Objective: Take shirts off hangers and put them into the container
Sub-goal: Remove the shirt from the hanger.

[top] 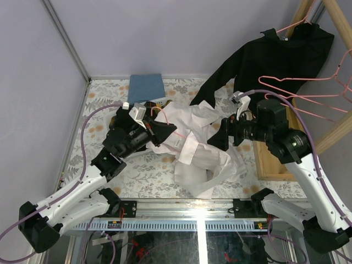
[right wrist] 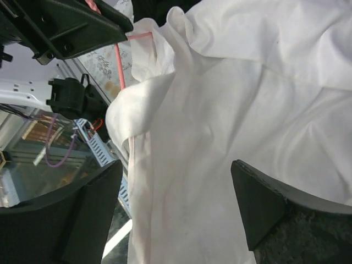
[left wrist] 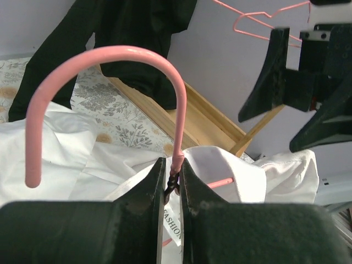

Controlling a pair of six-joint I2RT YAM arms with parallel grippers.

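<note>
A white long-sleeved shirt [top: 201, 151] lies crumpled mid-table, still on a pink hanger [left wrist: 110, 60]. My left gripper [top: 163, 131] is shut on the hanger's twisted neck just under the hook [left wrist: 173, 177]. At the shirt's right side my right gripper [top: 220, 135] stands open, its fingers [right wrist: 93, 203] spread wide over the white cloth [right wrist: 236, 99] with nothing pinched. A strip of pink hanger wire [right wrist: 118, 60] shows under the shirt's collar. A black shirt [top: 275, 60] hangs on another pink hanger at the back right. The container is partly hidden behind my left gripper.
An empty pink hanger [top: 308, 93] hangs off the wooden rack at the right. A long wooden tray [top: 272, 165] lies along the table's right side under my right arm. A folded blue cloth [top: 146, 87] sits at the back wall. Part of the white shirt lies close to the near edge.
</note>
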